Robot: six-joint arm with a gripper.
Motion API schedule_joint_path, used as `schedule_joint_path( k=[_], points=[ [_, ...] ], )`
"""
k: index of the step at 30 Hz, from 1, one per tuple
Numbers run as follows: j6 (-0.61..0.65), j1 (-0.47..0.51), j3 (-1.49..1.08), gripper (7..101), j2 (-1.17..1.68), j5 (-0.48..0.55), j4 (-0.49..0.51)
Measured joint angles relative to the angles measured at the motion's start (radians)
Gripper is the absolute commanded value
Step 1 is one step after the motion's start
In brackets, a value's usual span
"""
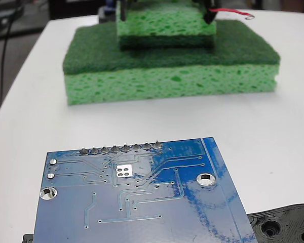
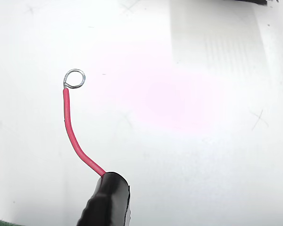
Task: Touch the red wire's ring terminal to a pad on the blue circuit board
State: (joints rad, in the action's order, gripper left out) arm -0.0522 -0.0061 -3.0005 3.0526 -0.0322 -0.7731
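Writing: I find no brand, label or readable text on the blue circuit board (image 1: 142, 202), on the sponges or on the wire.
Containers: I see none in either view, so there are no contents to tell.
Pincer: its fingers do not show clearly. In the fixed view only dark parts appear at the top edge, in front of the small sponge (image 1: 164, 28), so I cannot tell how far the pincer is open or what it grips.
Red wire (image 2: 73, 136): it comes out of a black sleeve (image 2: 106, 200) at the bottom of the wrist view and curves up and to the left. In the fixed view it points to the right, at the far end of the bench (image 1: 273, 126).
Ring terminal (image 2: 74, 78): a small silvery loop at the wire tip. In the wrist view only white bench surface is behind it; it touches no board.
Pad (image 1: 124, 170): a small silvery square with four dark dots on the blue board, well apart from the wire, on the camera side of the sponges.
Sponges: the small green sponge lies on a large green sponge (image 1: 169, 81), between the wire and the board.
Black plastic piece (image 1: 286, 225): it has holes and lies just beside the board's right lower corner in the fixed view.
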Motion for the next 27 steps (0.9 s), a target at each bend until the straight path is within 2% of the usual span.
schedule_joint_path(
  k=[18, 27],
  points=[
    [-0.012, -0.008, 0.003, 100.3, 0.000, -0.018, 0.000],
    [-0.064, 0.025, 0.152, 100.3, -0.014, -0.044, -0.032]
  ],
)
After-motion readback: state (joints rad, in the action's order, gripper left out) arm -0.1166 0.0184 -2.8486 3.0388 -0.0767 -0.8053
